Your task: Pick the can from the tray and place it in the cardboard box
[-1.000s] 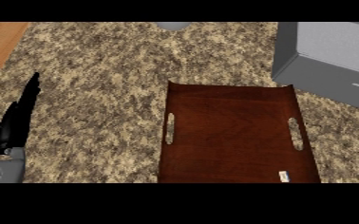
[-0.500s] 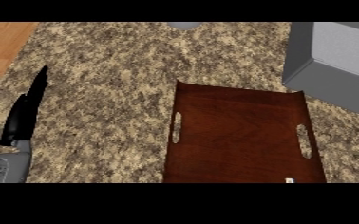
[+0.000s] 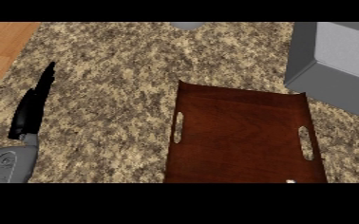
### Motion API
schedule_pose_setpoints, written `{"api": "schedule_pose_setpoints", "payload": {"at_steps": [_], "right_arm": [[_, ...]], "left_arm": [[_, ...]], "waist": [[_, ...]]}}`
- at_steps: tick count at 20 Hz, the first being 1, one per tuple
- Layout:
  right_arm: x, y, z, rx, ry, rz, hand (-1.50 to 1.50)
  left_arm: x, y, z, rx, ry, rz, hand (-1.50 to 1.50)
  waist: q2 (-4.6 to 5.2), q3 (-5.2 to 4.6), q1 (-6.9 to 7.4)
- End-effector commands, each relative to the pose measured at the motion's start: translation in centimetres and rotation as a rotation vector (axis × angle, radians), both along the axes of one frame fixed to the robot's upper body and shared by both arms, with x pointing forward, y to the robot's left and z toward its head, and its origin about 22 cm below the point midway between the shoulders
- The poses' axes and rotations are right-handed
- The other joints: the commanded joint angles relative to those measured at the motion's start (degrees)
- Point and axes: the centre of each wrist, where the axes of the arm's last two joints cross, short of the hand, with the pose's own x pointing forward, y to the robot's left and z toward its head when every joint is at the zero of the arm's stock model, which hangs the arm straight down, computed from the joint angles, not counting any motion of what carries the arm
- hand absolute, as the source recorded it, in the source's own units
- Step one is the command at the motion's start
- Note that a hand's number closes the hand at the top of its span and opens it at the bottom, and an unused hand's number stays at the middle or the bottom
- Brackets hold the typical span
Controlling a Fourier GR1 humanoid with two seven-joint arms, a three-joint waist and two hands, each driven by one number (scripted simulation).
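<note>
A dark brown wooden tray [image 3: 242, 133] with two handle slots lies on the granite counter at the lower right; no can shows on it. A small white speck [image 3: 291, 181] sits at its lower right edge. My left hand [image 3: 33, 106] rests at the left edge, black fingers straight and pointing up, holding nothing. A grey box-like object [image 3: 325, 64] stands at the upper right, partly cut off. My right hand is out of view.
A strip of light wooden surface [image 3: 14, 38] shows at the top left corner. A small grey shape [image 3: 186, 25] pokes in at the top edge. Speckled granite counter [image 3: 119, 76] spreads between the hand and the tray.
The whole scene has slid to the right in the view: tray, grey object and left hand all sit further right than a second ago. The left hand keeps its pose.
</note>
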Motion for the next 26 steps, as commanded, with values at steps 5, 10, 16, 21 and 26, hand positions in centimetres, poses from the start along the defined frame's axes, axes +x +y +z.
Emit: {"api": "schedule_pose_setpoints", "payload": {"at_steps": [5, 10, 16, 21, 26], "right_arm": [[5.2, 5.7, -1.7, 0.074, 0.137, 0.143, 1.5], [6.9, 8.3, -3.0, 0.045, 0.14, 0.123, 1.5], [8.5, 11.5, -5.0, 0.024, 0.27, 0.024, -1.5], [8.0, 11.1, -6.9, 0.112, 0.343, 0.038, -1.5], [8.6, 12.3, -6.6, 0.197, 0.257, 0.09, -1.5]], "left_arm": [[-0.2, -0.3, -0.7, 0.0, 0.015, 0.001, 0.0], [0.0, -0.4, -0.6, -0.001, 0.0, 0.011, 0.0], [0.1, 0.0, 0.3, 0.01, -0.006, -0.007, 0.0], [0.5, 0.0, 0.9, 0.006, -0.01, -0.009, 0.0], [0.0, -1.6, 0.1, 0.002, -0.009, -0.012, 0.0]], "waist": [[-0.04, -0.02, 0.06], [0.2, 0.0, -0.08], [0.31, -0.02, 0.47], [0.81, 0.11, 1.02], [0.21, 0.09, -0.26]]}}
